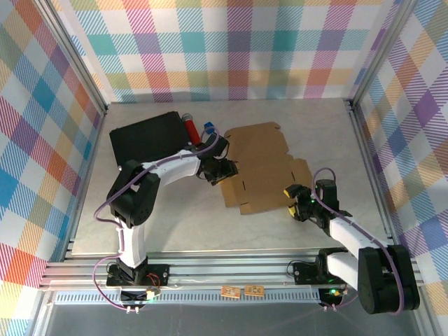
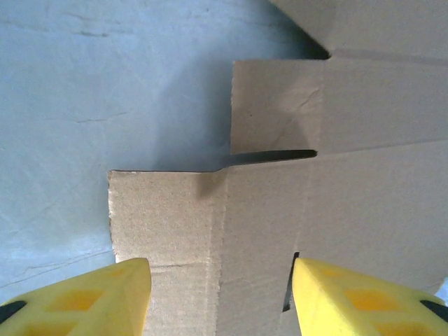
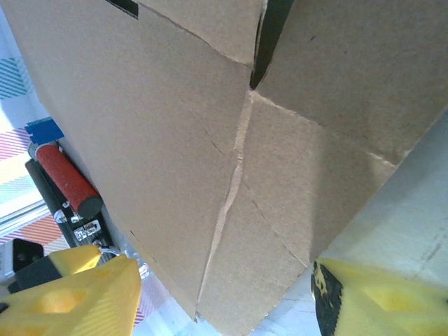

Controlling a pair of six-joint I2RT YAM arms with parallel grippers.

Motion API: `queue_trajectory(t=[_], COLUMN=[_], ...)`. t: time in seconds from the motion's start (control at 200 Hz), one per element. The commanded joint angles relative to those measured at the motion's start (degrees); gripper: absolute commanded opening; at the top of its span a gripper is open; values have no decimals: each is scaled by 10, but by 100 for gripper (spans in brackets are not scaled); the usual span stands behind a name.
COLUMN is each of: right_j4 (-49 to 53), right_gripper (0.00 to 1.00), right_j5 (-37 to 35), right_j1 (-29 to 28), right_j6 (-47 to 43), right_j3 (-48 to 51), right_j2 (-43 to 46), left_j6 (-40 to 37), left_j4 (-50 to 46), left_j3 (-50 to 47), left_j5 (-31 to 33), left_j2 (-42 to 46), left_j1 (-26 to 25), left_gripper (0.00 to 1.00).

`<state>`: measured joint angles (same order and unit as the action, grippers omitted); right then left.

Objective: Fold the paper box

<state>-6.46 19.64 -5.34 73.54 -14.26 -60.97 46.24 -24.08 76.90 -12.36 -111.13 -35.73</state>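
Left claw: the left claw (image 1: pixel 222 170) hangs over the left edge of the cardboard. Its yellow fingers (image 2: pixel 84 297) are partly spread across a side flap and hold nothing.
Right claw: the right claw (image 1: pixel 294 203) sits at the sheet's near right corner. Its jaws stand apart on either side of that corner and are not clamped on it.
Paper box: a plain brown corrugated cardboard die-cut sheet (image 1: pixel 262 164) lies unfolded about the middle of the bench (image 1: pixel 315 126), with flaps and tabs spread flat and no wall raised.
Step in hand: this looks like the very start of folding, with both claws lining up on opposite edges.
Next move: each claw likely needs to pinch or get under its flap and swing it up along the score line, while the other claw keeps the sheet from sliding.
Around: a large black flat rectangular case (image 1: pixel 143 136) lies toward the far left corner. A red cylinder (image 1: pixel 190 127) and a small blue piece (image 1: pixel 208 129) sit at its right end, near the sheet.
In the way: the sheet lies thin and flat, so getting under it may be hard, and the red cylinder crowds the left arm.
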Motion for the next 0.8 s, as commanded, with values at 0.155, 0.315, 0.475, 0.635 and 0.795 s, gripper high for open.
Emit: queue_trajectory(t=[0.155,0.315,0.475,0.635,0.795], right_j4=[54,20,-122,-162,-14], right_gripper=[67,66,57,35,0], right_j5=[1,-25,6,-11,-82], right_j1=[-5,-5,-6,-13,-32], right_j6=[14,28,27,42,118], right_j3=[10,37,7,-32,-88], right_j2=[52,70,-74,-124,-22], left_j6=[-13,-15,-22,-15,20], left_j4=[-5,-6,-16,-18,-21], left_j3=[-9,-7,-6,-8,-19], left_j5=[-13,-17,-16,-14,1], left_j2=[-26,-30,-26,2,91], left_j1=[-4,-4,-4,-4,-10], left_gripper=[55,55,54,55,59])
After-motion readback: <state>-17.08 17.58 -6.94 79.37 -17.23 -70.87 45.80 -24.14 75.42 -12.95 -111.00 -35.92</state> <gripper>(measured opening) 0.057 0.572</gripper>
